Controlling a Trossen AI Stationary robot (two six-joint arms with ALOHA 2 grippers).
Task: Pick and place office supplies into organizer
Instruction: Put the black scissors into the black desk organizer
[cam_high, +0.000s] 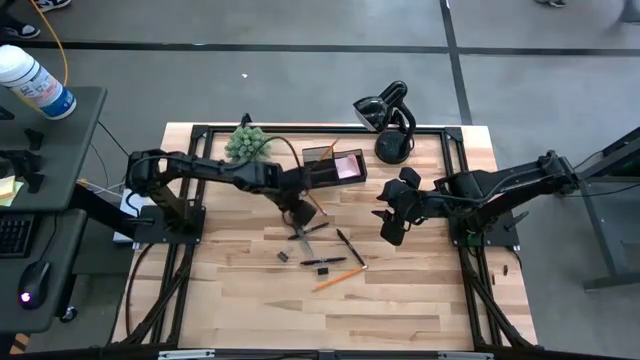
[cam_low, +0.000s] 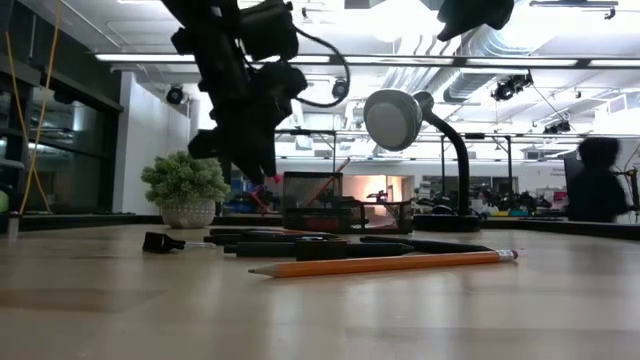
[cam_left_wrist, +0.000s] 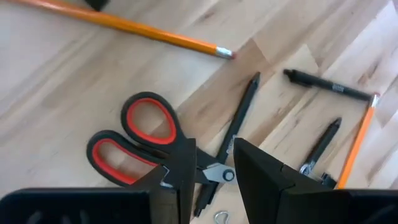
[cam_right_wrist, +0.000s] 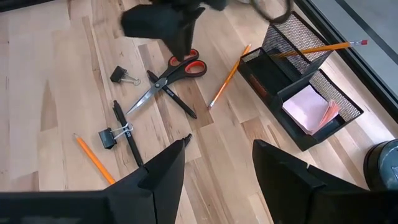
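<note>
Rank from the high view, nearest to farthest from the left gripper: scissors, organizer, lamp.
Left gripper hovers mid-table.
1. Scissors, just below the fingers.
2. Organizer, behind it toward the far edge.
3. Lamp, far edge, beyond the organizer.

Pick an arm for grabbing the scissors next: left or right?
Left. The left gripper hangs slightly open directly over the scissors, fingers straddling the pivot. The right gripper hovers open off to the side, with a pen between it and the scissors.

pens (cam_high: 349, 246) crowd scissors (cam_high: 302, 232), front table (cam_high: 400, 310) free
</note>
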